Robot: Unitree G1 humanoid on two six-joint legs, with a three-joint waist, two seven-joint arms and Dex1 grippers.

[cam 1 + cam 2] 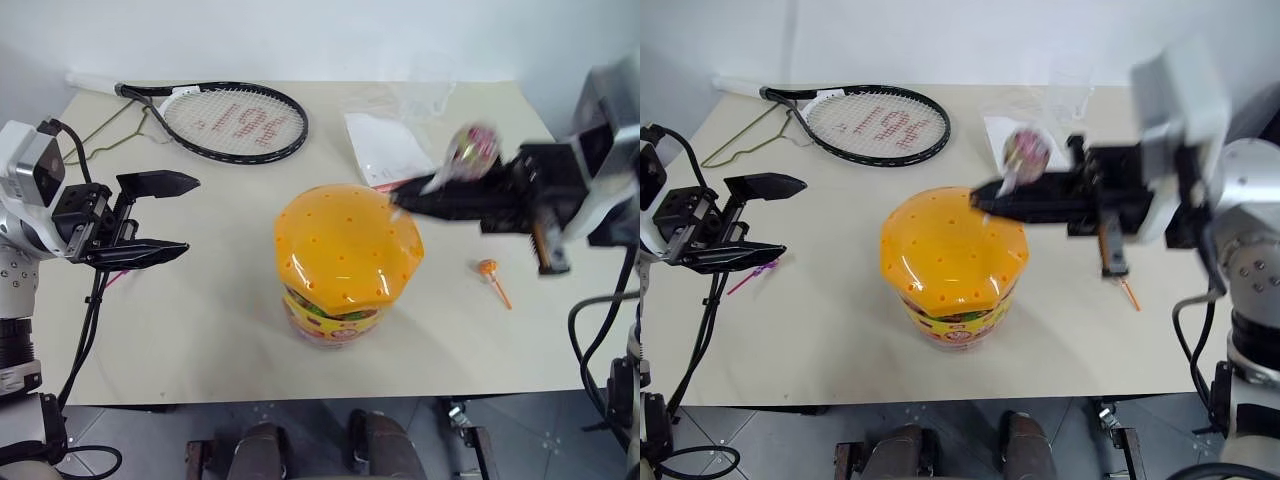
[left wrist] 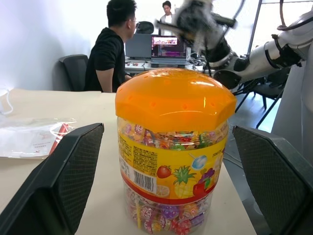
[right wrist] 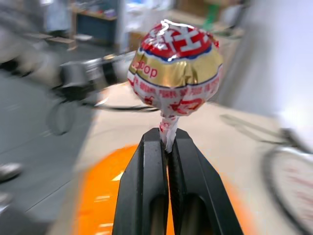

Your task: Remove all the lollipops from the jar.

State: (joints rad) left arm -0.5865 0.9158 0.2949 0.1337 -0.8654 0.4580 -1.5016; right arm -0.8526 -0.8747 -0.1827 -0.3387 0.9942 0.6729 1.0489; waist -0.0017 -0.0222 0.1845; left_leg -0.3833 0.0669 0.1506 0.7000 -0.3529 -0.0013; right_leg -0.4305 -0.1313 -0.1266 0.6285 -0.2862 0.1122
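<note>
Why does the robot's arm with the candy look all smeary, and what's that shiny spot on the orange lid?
In the left eye view the right gripper and its lollipop are streaked with motion blur; the left gripper is crisp. In the right wrist view the lollipop is sharp, the background smeared. In the right eye view, room light glares off the jar lid.

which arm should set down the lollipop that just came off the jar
Right. The right claw is already shut on the lollipop above the jar; the left claw hangs open, apart.
</note>
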